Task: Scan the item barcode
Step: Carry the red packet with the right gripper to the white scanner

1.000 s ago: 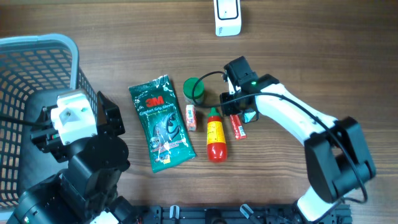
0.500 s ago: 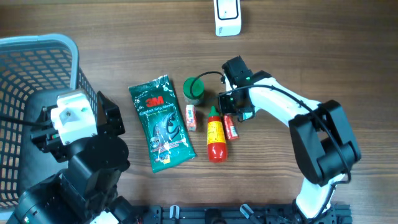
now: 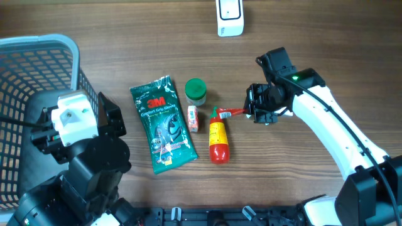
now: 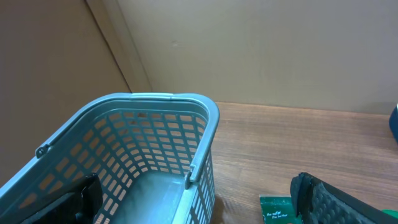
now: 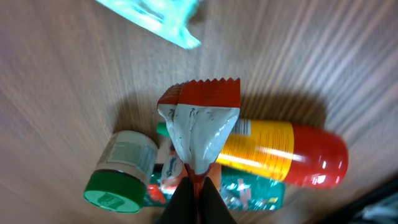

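My right gripper [image 3: 252, 112] is shut on a small red packet [image 3: 233, 112] and holds it above the table, right of the red and yellow bottle [image 3: 218, 136]. In the right wrist view the packet [image 5: 202, 127] sticks out from the shut fingertips [image 5: 198, 184], showing its silvery side and a red saw-tooth edge. My left gripper [image 4: 199, 202] is open above the rim of the grey-blue basket [image 4: 155, 102], with nothing between its fingers [image 4: 336, 199]. A white device [image 3: 230, 17] stands at the table's far edge.
A green 3M pouch [image 3: 163, 123], a green-lidded jar [image 3: 196, 91] and a small sachet [image 3: 193, 118] lie beside the bottle in mid-table. The basket [image 3: 38, 47] fills the left side, with the left arm [image 3: 75, 125] next to it.
The right gripper shut on the red packet beside the bottle, lifted it, and moved right with it. The left arm has not moved.
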